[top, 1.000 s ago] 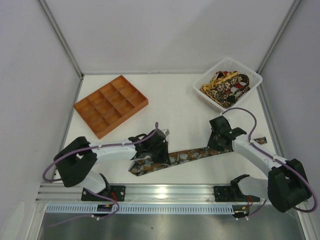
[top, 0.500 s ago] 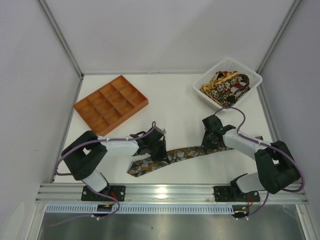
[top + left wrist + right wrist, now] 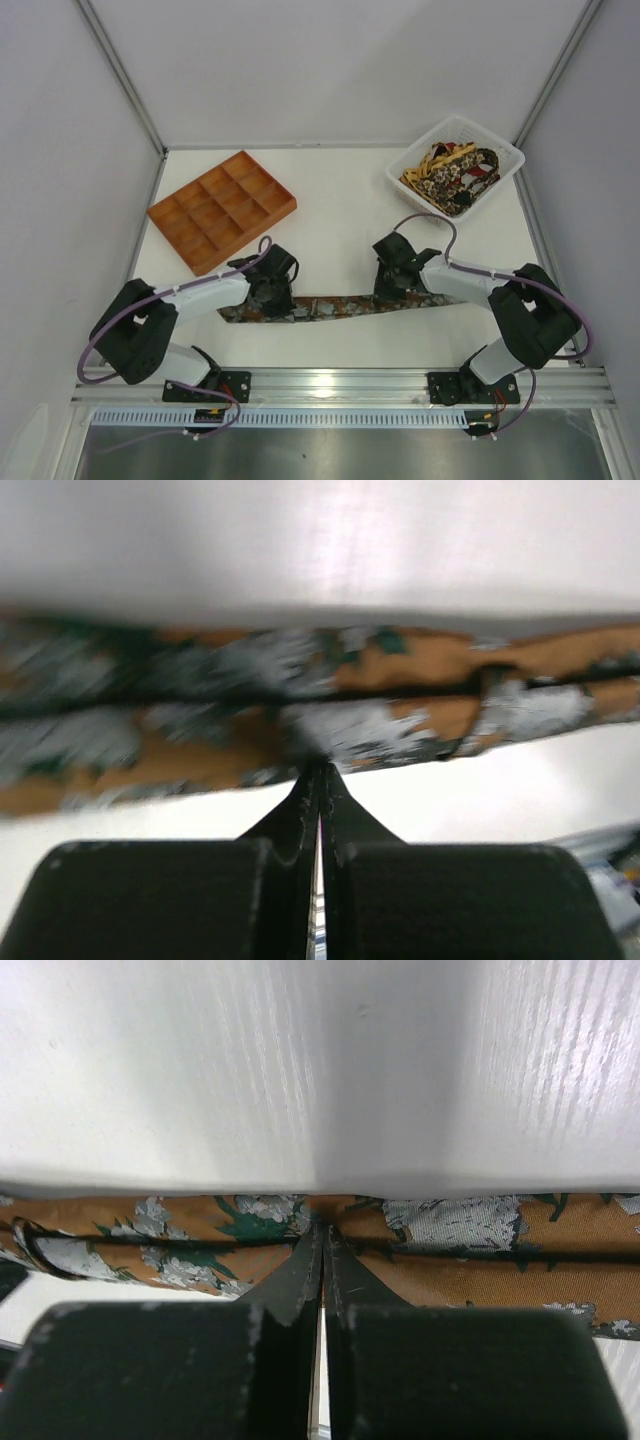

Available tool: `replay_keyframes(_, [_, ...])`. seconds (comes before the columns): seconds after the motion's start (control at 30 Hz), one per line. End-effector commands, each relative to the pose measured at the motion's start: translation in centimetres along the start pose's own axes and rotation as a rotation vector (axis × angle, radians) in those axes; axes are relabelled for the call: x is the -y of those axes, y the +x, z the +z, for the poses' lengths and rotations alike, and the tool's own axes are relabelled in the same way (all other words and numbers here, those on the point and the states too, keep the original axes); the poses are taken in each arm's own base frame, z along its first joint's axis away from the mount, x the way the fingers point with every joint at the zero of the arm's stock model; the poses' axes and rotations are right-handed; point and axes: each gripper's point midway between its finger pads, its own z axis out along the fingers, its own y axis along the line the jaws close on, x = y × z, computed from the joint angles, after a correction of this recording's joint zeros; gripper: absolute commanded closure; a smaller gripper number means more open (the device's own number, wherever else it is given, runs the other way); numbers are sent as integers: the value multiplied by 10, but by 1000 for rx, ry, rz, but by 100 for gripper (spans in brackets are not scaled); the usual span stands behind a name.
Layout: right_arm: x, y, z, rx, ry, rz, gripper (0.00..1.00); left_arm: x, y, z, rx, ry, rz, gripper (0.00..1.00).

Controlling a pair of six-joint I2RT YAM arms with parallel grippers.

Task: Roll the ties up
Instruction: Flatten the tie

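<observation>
Where the white counter (image 3: 340,210) spreads out beyond both arms, an orange compartment tray (image 3: 195,182) sits on the far side of the left end effector (image 3: 270,295), near it but not touching. A white basket (image 3: 412,197) stands far and outward of the right end effector (image 3: 397,285), well apart from it, and holds more ties (image 3: 452,172) in a heap.

One brown floral necktie (image 3: 330,307) lies flat and stretched in a nearly straight line between the two end effectors, its wide end reaching outward past the left one. The left wrist view, though blurred, shows the left end effector (image 3: 320,770) with its jaws pressed together, tips pinching the near edge of the necktie (image 3: 400,695). The right end effector (image 3: 322,1230) is likewise closed, nipping a small pucker of the necktie (image 3: 470,1230).
</observation>
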Motion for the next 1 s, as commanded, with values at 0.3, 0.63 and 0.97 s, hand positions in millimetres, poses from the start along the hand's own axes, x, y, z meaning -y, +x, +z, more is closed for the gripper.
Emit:
replay_keyframes(0.3, [70,-77,-81,174,197,99,100,30,-42,-63,216,93,239,100])
replay_keyframes(0.63, [218,-81,-136,243,460,614,100,173,4,-65,-2,492,563,100])
replay_keyframes(0.97, [163,-72,-128,183,253,617,100,242,-31,-76,21,589,687,91])
